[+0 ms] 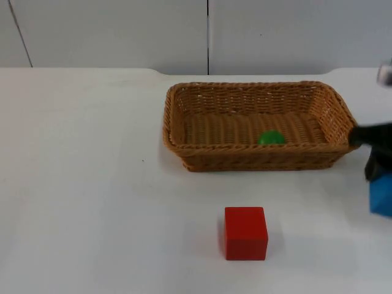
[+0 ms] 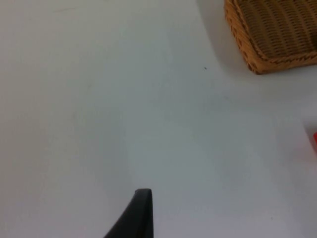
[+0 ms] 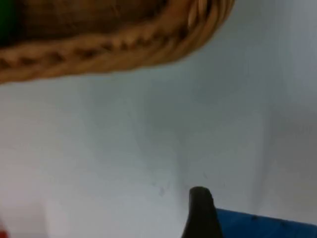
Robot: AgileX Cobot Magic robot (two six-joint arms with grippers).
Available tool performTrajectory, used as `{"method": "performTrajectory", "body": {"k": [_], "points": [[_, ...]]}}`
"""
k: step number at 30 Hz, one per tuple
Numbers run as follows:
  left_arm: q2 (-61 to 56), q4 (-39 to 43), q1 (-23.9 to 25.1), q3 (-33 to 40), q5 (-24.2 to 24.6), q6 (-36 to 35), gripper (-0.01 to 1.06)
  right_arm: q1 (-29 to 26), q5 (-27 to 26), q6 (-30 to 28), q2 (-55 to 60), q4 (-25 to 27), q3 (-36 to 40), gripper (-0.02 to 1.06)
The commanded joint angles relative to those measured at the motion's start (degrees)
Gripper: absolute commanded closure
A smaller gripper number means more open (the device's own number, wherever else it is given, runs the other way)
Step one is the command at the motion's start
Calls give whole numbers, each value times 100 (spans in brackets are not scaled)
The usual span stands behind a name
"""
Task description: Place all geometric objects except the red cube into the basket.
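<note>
Green rounded piece [image 1: 271, 138]: inside the woven wicker basket [image 1: 184, 110], done. Blue block [image 1: 381, 196]: at the table's [image 1: 92, 184] right edge, right gripper [image 1: 375, 160] at it, fingers closed on it; pending. Red cube [image 1: 245, 233]: stays near the front edge. Left gripper [image 2: 141, 208]: waiting over bare table, fingers unreadable.

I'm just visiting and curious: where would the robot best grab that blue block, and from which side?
Probably from above, fingers closing on two opposite flat sides. The blue block looks box-shaped and is held above the table right of the basket, with the right gripper already closed on it. Much of it lies out of frame.
</note>
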Motion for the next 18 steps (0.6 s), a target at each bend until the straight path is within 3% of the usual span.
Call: {"method": "performTrajectory", "body": {"k": [1,8,12,18], "points": [[-32,24,16,24,-28,53,0,13,492,-483,-702,-35,-24,104],[-32,24,16,24,-28,53,0,13,1485,-1523,-1722,-35,-24,104],[-32,24,16,24,-28,53,0,13,1780,-1698,-1716,-25,-24,104],[-32,24,16,24,-28,53,0,13,1767,-1958,-1706,-11,-92,104]]}}
